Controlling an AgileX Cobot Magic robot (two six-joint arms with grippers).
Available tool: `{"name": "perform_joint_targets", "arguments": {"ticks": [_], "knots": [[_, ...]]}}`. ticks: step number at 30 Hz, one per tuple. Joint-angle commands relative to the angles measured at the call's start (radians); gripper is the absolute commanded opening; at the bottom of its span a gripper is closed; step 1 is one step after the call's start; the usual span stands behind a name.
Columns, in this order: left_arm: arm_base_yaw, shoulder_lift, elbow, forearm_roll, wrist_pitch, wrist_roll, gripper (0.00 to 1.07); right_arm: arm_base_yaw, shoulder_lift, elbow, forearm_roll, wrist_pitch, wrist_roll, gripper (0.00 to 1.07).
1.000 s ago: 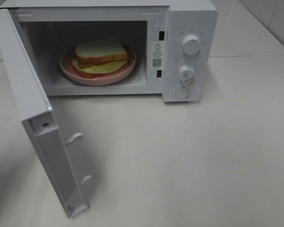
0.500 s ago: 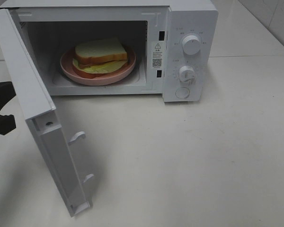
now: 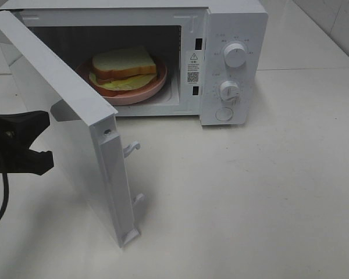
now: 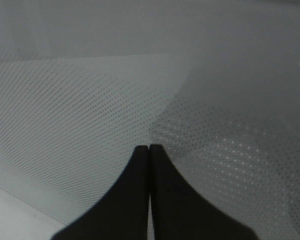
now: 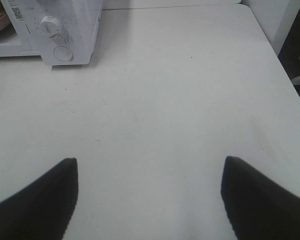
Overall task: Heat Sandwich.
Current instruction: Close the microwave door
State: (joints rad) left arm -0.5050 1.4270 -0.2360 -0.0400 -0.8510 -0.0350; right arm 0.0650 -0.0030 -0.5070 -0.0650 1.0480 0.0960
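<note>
While on one plate, one sandwich

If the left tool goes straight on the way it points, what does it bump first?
The microwave door. The shut left tool points straight at the door's dotted window, and looks very close, maybe touching it.

White microwave on white desk, door standing half open, hinged on the left. Sandwich sits on pink plate inside the cavity. Black left gripper at the door's outer face, near the left edge.
</note>
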Motion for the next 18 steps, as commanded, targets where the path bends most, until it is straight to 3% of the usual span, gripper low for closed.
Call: {"name": "perform_joint_targets", "arguments": {"ticks": [1,5,13,18], "knots": [[-0.050,0.031,-0.042,-0.055,-0.027,0.019,0.00,-0.007,-0.029,0.000,0.002,-0.011,0.004,0.76],[-0.098,0.083,-0.105,-0.093,-0.019,0.053,0.00,-0.007,-0.029,0.000,0.002,-0.011,0.004,0.76],[-0.167,0.179,-0.216,-0.177,-0.012,0.059,0.00,-0.007,-0.029,0.000,0.002,-0.011,0.004,0.75],[-0.229,0.247,-0.306,-0.263,-0.012,0.141,0.00,-0.007,-0.029,0.000,0.002,-0.011,0.004,0.75]]}}
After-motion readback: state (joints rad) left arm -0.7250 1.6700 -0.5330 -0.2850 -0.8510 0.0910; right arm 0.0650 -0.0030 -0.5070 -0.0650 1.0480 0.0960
